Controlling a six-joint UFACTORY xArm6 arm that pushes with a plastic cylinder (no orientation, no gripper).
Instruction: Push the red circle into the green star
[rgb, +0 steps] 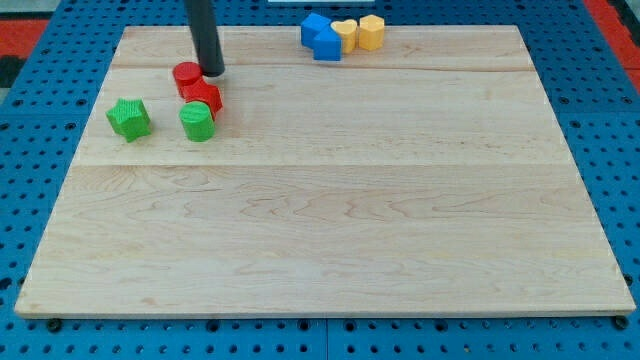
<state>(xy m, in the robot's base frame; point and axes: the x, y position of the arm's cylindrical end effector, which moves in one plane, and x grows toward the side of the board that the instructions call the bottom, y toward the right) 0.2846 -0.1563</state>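
Two red blocks sit close together near the upper left of a pale wooden board (330, 230). The red circle (186, 74) lies toward the view's top, touching or nearly touching a second red block (203, 97) just below and to its right; that one's shape is hard to make out. My tip (213, 72), the lower end of a straight dark rod, stands just beside the red circle on its right. The rod carries no hand or claw, so nothing is being held; it can only push.

The green star (129, 118) lies lower and further to the view's left, apart from the red circle. A green cylinder-like block (197, 121) sits right of the star, just below the second red block.

Judging from this layout, a good push would start from the circle's upper right side and drive it down and left toward the star. The tip looks a little low for that line and may need to shift toward the view's top first. A slow, centred push should stop the circle rolling off sideways or dragging its red neighbour along.

Far off at the top edge, two blue blocks (321, 38) and two yellow blocks (359, 33) cluster together.
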